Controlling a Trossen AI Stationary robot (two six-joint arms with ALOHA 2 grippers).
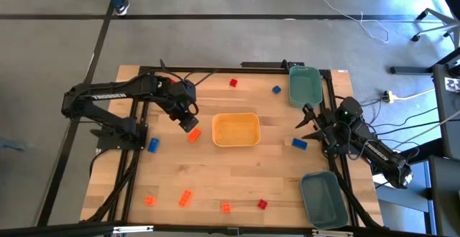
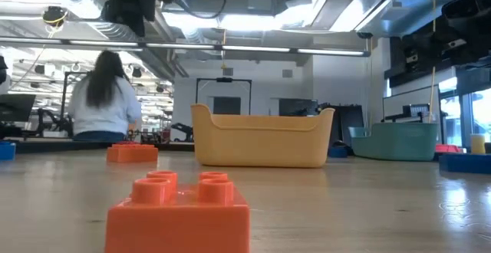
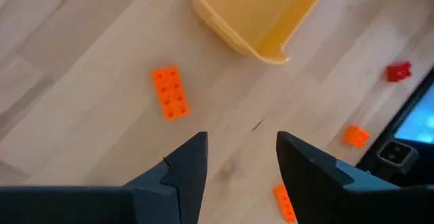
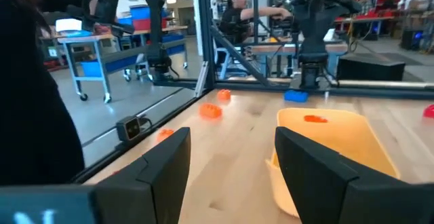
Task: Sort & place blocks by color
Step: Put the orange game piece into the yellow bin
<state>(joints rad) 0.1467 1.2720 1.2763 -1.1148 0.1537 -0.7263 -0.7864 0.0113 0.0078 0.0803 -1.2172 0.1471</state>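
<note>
Below, orange eight-stud block (image 3: 169,92), flat, left pincer (image 3: 241,157) wide, empty, seemingly hovering

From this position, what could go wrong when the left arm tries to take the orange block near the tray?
The left gripper hangs open, and the orange block lies off to one side of its fingers, so a straight descent may miss it. The yellow-orange tray stands close by; a wide approach might knock its wall.

At the lower edge of the low view the nearest orange block (image 2: 178,211) is cut off, while in the high view the lower teal bin (image 1: 325,200) is wholly in frame and the left gripper (image 1: 188,123) partly covers an orange block (image 1: 194,136)
</note>
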